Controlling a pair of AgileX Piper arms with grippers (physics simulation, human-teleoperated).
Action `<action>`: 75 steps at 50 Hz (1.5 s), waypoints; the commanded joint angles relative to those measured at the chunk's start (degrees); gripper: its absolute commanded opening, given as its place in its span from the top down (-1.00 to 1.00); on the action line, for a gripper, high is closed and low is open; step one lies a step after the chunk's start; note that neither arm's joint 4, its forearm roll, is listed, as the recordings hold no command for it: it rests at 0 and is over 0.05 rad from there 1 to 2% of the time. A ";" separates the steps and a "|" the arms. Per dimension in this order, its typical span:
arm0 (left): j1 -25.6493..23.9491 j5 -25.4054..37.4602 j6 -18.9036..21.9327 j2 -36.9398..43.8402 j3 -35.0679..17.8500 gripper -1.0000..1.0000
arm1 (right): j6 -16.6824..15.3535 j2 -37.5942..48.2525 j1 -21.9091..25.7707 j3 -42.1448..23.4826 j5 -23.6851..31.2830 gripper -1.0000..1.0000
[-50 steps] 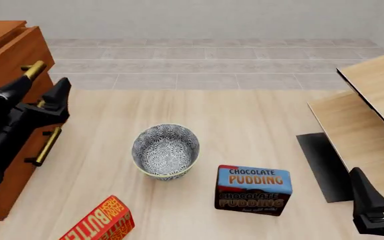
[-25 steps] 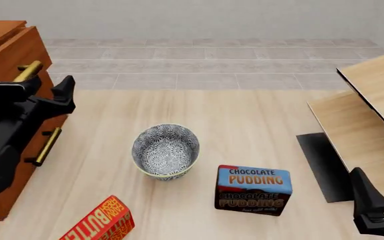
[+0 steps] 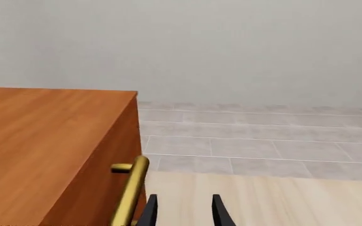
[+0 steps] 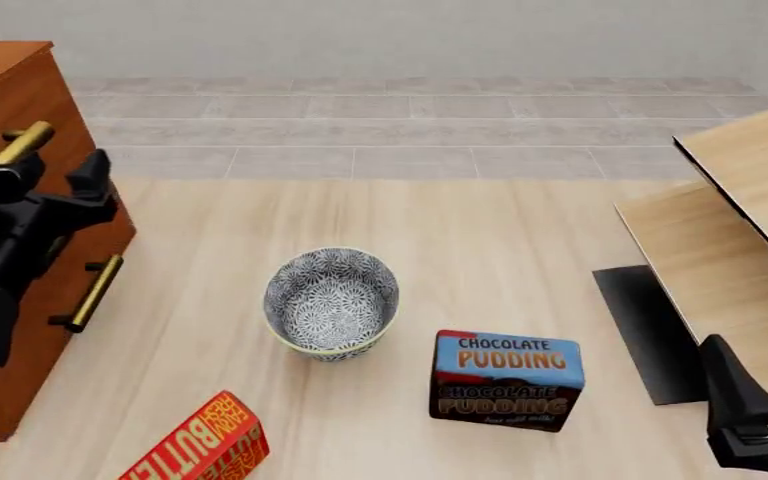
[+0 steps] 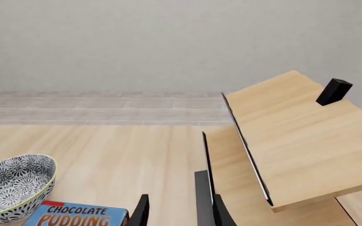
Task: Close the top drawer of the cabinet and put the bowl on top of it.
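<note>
Bowl [image 4: 332,302]: upright on surface [image 4: 491,250], right of cabinet [image 4: 11,95], apart from it. Chocolate pudding box [image 4: 507,380]: just right of bowl. Left hand [image 4: 51,190]: at cabinet front beside top drawer [image 3: 115,160] handle, fingers narrowly parted, empty. Right hand [image 5: 176,212]: narrowly parted, empty.

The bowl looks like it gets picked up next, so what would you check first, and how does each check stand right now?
1. Top drawer pushed in: looks flush with the cabinet side, ok.
2. Bowl upright, empty, nothing touching it: ok.
3. Cabinet top bare where visible: ok.
4. Left gripper free: open, holding nothing, ok.
5. Chocolate pudding box clear of the bowl: apart, ok.
6. Right gripper out of the way: low at the table's near edge, ok.
</note>
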 commanded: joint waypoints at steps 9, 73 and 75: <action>8.42 -1.21 3.53 -2.89 1.82 -1.00 | -0.27 -0.25 0.14 0.04 0.28 -1.00; -12.21 60.50 -0.37 -8.40 -32.35 -1.00 | -0.48 0.37 0.13 0.04 -0.07 -1.00; -11.91 62.42 -1.09 -6.69 -34.32 -1.00 | -0.53 0.70 0.14 0.03 -0.38 -1.00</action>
